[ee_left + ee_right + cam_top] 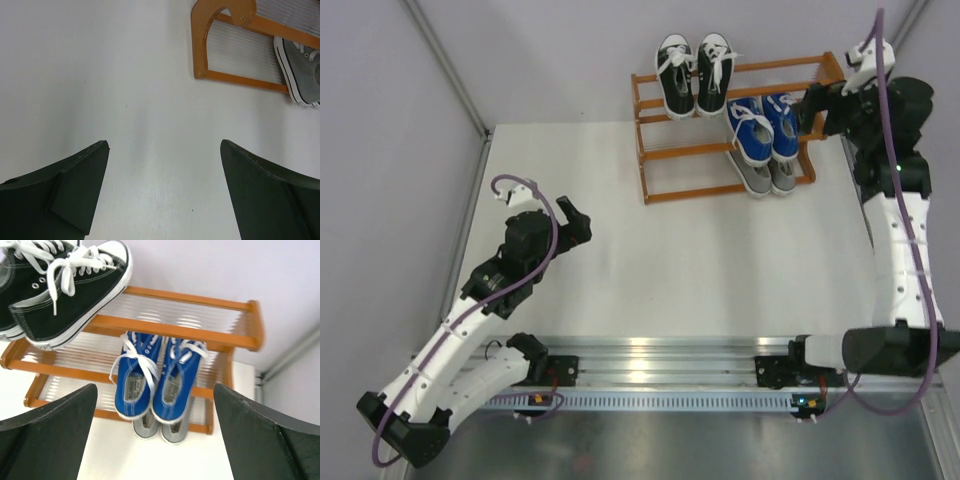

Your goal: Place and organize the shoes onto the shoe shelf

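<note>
The orange-brown shoe shelf [660, 150] stands at the table's far edge. The black pair [694, 72] sits on its top tier, the blue pair [763, 128] on the middle tier at the right, the grey pair [766, 176] on the bottom tier below the blue. The right wrist view shows the black pair [60, 287], the blue pair [152, 380] and the grey heels [160, 429]. My right gripper [812, 108] is open and empty beside the shelf's right end. My left gripper [572, 218] is open and empty over the bare table, left of the shelf.
The left wrist view shows the shelf's left end post [202, 40] and one grey shoe [299, 70] on the bottom tier. A metal rail [650, 355] runs along the near edge between the arm bases. Grey walls enclose the table.
</note>
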Controlling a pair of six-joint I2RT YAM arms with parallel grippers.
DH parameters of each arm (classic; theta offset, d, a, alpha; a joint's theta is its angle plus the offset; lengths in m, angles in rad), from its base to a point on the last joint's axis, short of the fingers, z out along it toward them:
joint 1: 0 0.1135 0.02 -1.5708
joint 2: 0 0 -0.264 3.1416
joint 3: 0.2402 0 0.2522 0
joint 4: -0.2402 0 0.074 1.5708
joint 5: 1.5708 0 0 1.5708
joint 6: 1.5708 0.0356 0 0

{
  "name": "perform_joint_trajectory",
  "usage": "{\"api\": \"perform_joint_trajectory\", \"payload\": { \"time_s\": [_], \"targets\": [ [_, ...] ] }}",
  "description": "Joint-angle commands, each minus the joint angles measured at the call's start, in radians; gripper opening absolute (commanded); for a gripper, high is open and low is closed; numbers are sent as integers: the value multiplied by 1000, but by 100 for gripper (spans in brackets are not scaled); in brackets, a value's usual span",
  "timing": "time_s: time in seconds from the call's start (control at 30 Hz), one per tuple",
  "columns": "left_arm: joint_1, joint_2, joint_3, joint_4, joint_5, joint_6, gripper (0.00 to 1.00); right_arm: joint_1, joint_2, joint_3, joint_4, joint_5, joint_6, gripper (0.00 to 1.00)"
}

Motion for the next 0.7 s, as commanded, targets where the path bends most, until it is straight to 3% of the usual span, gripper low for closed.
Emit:
{"api": "perform_joint_trajectory", "payload": {
  "time_s": [0.0,0.33,0.4,0.57,0.67],
  "targets": [
    [4,21,81,59,-36,108,98,-53,-136,-133,-18,-56,-19,100],
    [4,7,125,50,-66,179,98,-163,-510,-526,-179,139,76,99],
    [4,-10,128,39,-70,179,98,-163,-554,-589,-178,257,171,99],
    [4,-42,128,7,-75,166,98,-163,-592,-623,-262,496,222,99],
    [4,-57,127,-17,-67,157,99,-163,-611,-652,-262,532,208,99]
  ]
}}
